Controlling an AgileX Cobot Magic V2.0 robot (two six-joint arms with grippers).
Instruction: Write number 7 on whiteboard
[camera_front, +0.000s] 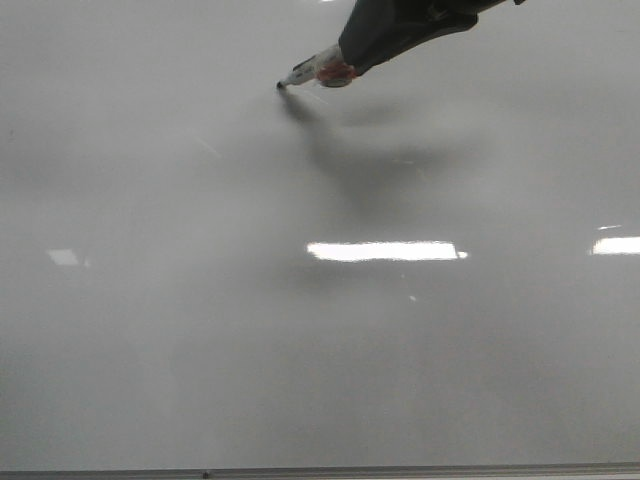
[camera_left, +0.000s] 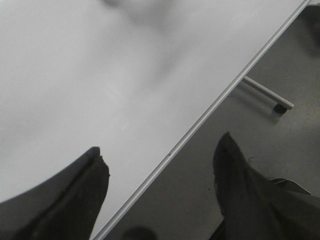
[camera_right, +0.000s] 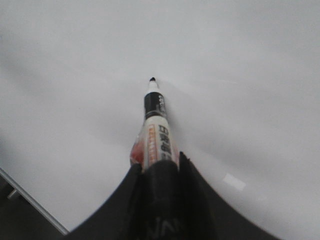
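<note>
Although the whiteboard (camera_front: 200, 350) is bare of any stroke, nothing of the number 7 being drawn so far, writing looks ready to begin. On the left, the left end effector (camera_left: 160, 170) hangs spread wide and empty over the board's metal edge strip (camera_left: 210, 112). Further right, the right end effector (camera_right: 159, 172) is clamped around a marker (camera_front: 315, 70), whose tip sits at or just above the far part of the board; contact cannot be confirmed.
</note>
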